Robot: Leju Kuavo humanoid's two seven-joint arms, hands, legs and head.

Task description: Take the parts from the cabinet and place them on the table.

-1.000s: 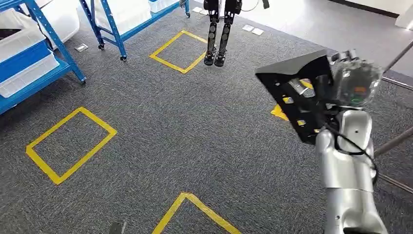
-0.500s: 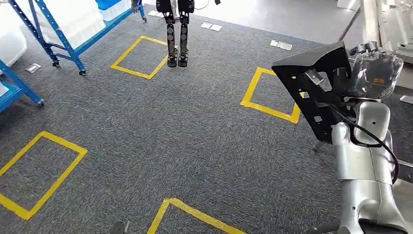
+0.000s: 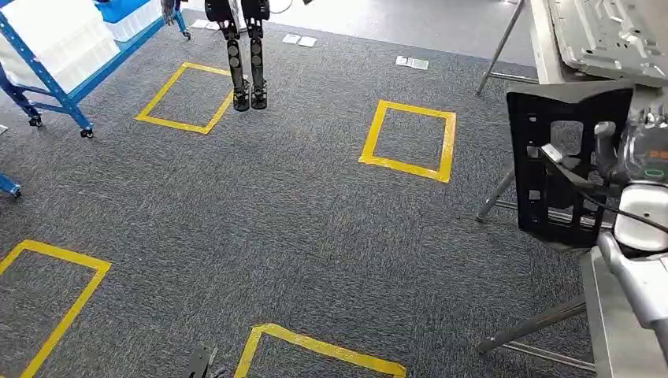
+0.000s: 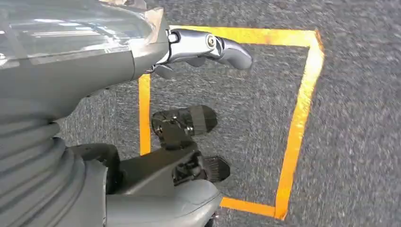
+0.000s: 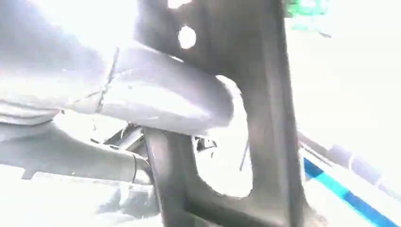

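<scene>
One black part (image 3: 567, 169), a flat perforated panel with a bent top lip and square cut-outs, stands upright at the right of the head frame, gripped by the right hand (image 3: 634, 157) just in front of the grey metal table (image 3: 543, 47) at the upper right. It looks like stiff sheet metal or hard plastic, rigid and probably fairly light but awkward and broad; the cut-out edges give the surest hold, and the right wrist view shows a thick grey finger (image 5: 165, 101) hooked through one. Matte and smooth, it could pivot in the grasp. The left hand (image 4: 203, 47) hangs over speckled grey carpet (image 3: 299, 213) holding nothing, fingers loosely extended
</scene>
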